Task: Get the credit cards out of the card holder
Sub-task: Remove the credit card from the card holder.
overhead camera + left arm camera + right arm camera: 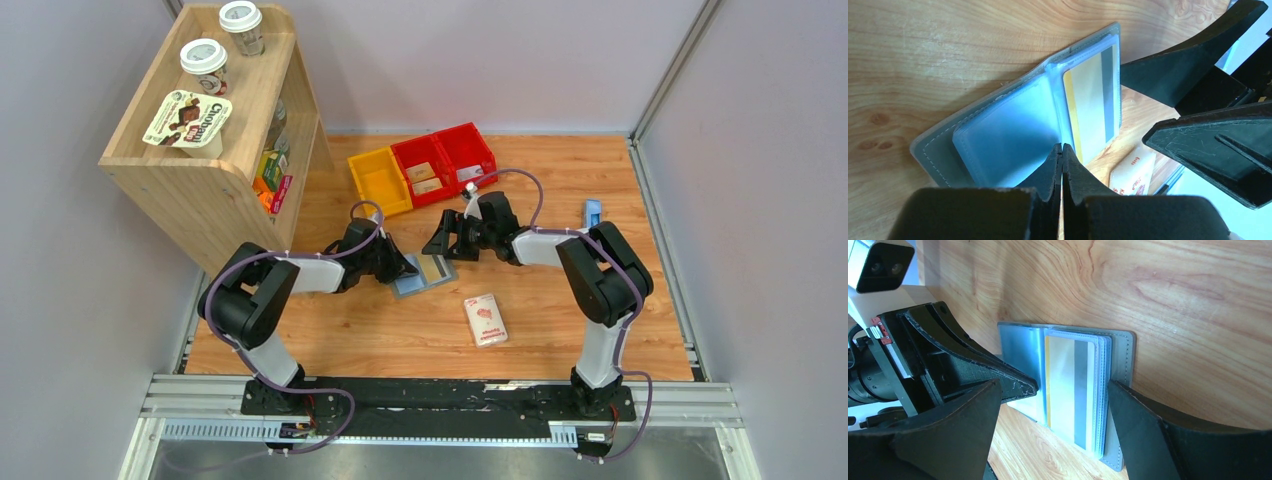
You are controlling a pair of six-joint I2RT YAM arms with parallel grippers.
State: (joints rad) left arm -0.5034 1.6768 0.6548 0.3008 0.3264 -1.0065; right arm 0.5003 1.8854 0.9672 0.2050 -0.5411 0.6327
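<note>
Card holder: the small flat grey bifold card holder with pale blue-grey inner pockets is lying open, inside up, around the middle of the wooden table.
Credit card: a thin tan rectangular credit card with a grey stripe is sitting inside a clear sleeve on the page nearer the right arm. Any cards stacked behind it cannot be told apart.
Left gripper: the left gripper is holding its fingertips pressed together over the holder's left page, just beside the fold. Whether a sleeve edge is caught between them cannot be told.
Right gripper: the right gripper is hovering spread wide over the card page, one finger on each side of it, not closed on it.
Packet: a white-and-pink packet is lying toward the table's near edge, apart from the holder.
Bins: yellow and red plastic bins are standing along the far edge.
</note>
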